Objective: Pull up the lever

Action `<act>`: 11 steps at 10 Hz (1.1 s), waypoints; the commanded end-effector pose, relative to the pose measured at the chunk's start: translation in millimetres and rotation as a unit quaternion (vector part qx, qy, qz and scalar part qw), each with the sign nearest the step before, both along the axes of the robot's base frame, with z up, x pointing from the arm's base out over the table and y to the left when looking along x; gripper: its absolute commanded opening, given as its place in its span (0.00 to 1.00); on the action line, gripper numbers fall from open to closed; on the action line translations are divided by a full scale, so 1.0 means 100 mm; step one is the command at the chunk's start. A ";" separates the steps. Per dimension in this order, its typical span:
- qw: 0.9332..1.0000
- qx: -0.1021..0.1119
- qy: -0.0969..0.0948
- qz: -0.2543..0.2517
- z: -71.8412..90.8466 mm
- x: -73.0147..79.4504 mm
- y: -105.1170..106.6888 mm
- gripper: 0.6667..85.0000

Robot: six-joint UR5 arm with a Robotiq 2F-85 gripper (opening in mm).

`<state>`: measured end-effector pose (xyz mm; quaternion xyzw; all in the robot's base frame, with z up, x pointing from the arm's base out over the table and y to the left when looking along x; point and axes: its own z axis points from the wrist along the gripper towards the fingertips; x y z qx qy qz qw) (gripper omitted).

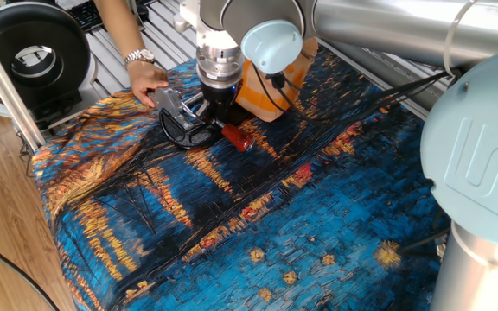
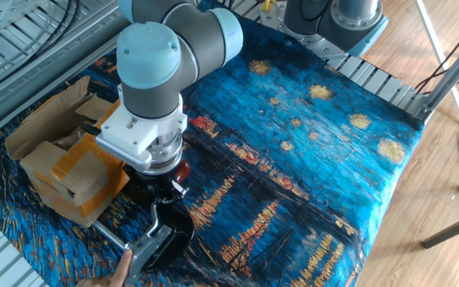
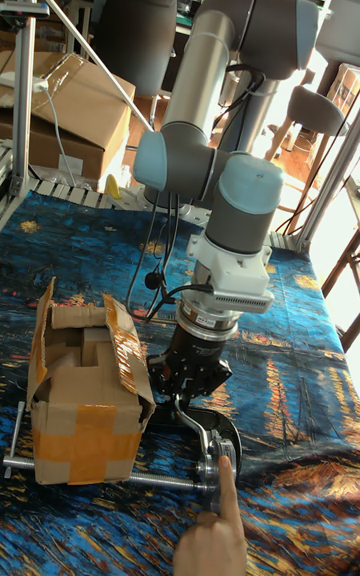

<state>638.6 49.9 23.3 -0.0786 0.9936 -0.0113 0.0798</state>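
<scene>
One thin silver metal lever point(image 1: 229, 132) with a small red-brown rounded knob at its end lies low over the tabletop point(image 1: 318, 225), which is draped in a blue-and-orange painted-pattern cloth. Knob points away from the silver bracket point(image 1: 169, 99) it hinges on; bracket sits on a black curved base point(image 1: 184, 136). In the other fixed view only the knob point(image 2: 182, 170) shows, peeking out from under the robot's wrist, with the black base point(image 2: 174, 231) below it.

Robot's black two-finger hand point(image 1: 212, 111) is right down at the lever rod, between bracket and knob. Fingers hidden by the wrist and dark against the base; cannot tell whether they are spread or pinching the rod. Tall fixed view shows the hand point(image 3: 190, 376) just above the base, no clearer.

Person's bare hand with a silver wristwatch point(image 1: 148, 82) touches the bracket.

Open cardboard box with orange tape point(image 3: 85, 401) stands just beside the hand.

Large pale letters on the near grey-blue robot housing point(image 1: 482, 164), only partly in view.
</scene>
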 end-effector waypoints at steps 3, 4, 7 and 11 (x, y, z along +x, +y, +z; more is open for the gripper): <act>1.000 0.008 0.002 -0.008 0.02 -0.02 0.01 0.27; 1.000 0.008 0.007 -0.009 0.01 -0.04 0.01 0.26; 1.000 0.008 0.009 -0.010 0.03 -0.06 0.00 0.26; 1.000 0.004 0.013 -0.012 0.02 -0.08 -0.02 0.24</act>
